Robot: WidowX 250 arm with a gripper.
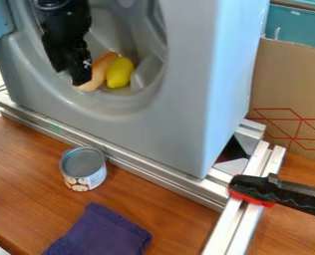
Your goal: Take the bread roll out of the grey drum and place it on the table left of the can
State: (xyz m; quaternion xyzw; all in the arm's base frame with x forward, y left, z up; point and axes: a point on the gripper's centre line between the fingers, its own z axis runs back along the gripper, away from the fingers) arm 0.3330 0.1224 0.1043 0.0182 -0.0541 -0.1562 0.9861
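Note:
The black gripper [80, 74] hangs down inside the round opening of a grey toy washer-like housing [180, 99], at its lower left. Right beside it lies an orange, elongated toy food item [103, 67], partly covered by the gripper; whether they touch I cannot tell. A yellow lemon-like toy [119, 72] rests against the right side of the orange item, in the bottom of the opening.
Metal rails [147, 172] run along the housing's base. In front, an open, empty-looking can [83, 169] stands on the wooden table [27, 184], with a folded purple cloth [103, 233] nearer. A black-and-red clamp [253, 189] is at right, a cardboard box [290, 84] behind.

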